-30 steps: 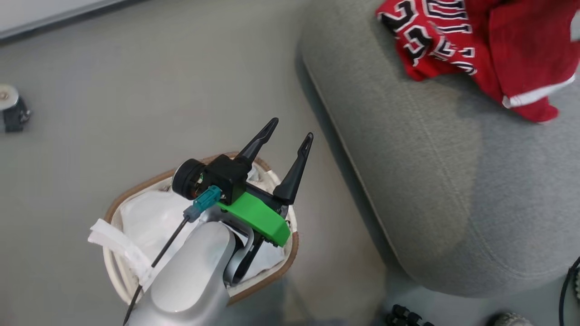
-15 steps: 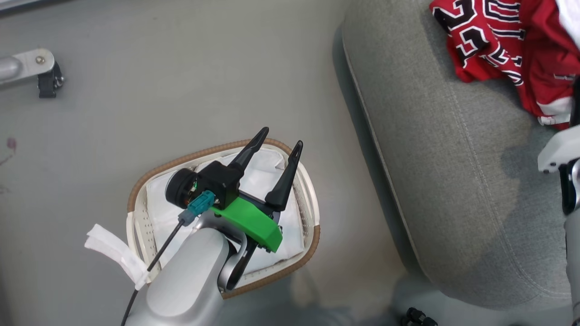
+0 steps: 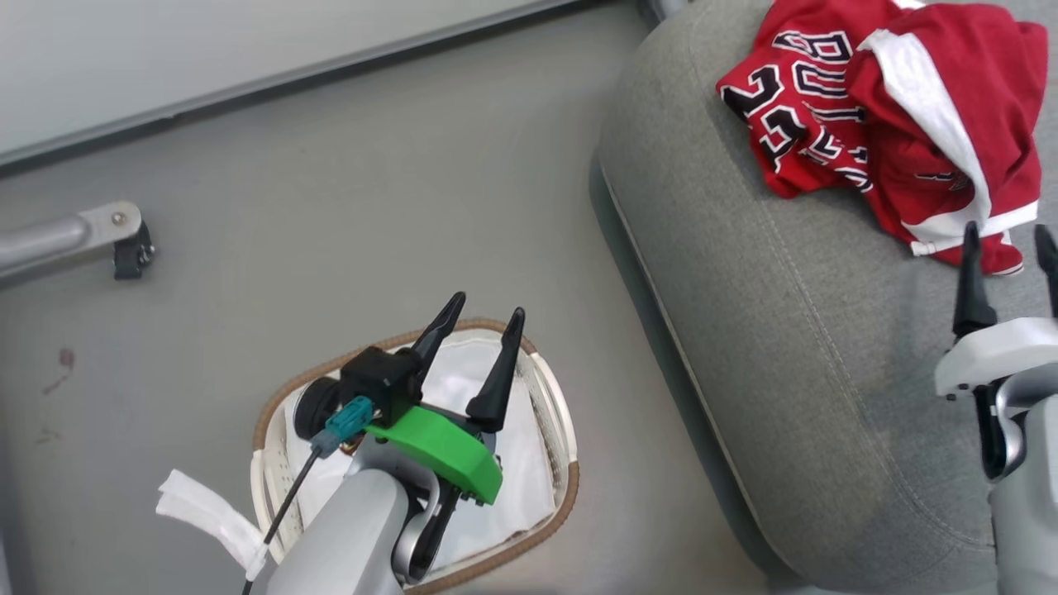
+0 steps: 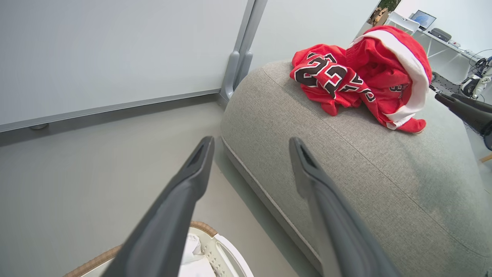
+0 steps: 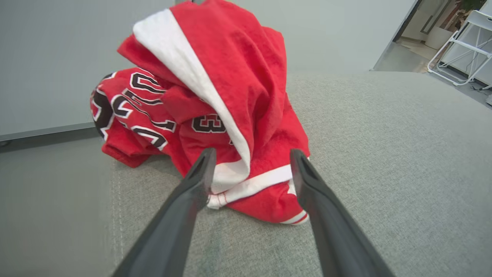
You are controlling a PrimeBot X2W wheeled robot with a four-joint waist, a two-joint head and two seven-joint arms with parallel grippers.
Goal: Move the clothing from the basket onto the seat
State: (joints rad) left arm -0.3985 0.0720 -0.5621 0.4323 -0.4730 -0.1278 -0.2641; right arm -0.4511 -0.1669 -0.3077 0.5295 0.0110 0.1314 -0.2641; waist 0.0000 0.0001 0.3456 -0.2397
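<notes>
The red clothing [image 3: 893, 124] lies in a heap on the grey seat [image 3: 793, 355], the lettered jersey partly under the white-trimmed garment. The heap [image 5: 215, 104] sits just past my right gripper [image 5: 251, 156], whose fingers are spread with nothing between them. In the head view my right gripper [image 3: 1010, 235] points up at the heap's near edge. My left gripper [image 3: 486, 304] hangs open above the basket [image 3: 570, 463], which holds just its white liner. From the left wrist I see the clothing [image 4: 365, 77] on the seat [image 4: 365, 173] and the basket [image 4: 203, 229] rim below my fingers.
The basket stands on grey floor beside the seat's rounded edge. A metal stand foot [image 3: 91, 240] rests on the floor at the left, below a pale wall panel [image 3: 207, 58]. A white liner strap [image 3: 211, 516] hangs over the basket's left side.
The head camera has shifted, so the whole picture moved. My right gripper has come into view below the clothing, fingers open. The left gripper stays open over the basket.
</notes>
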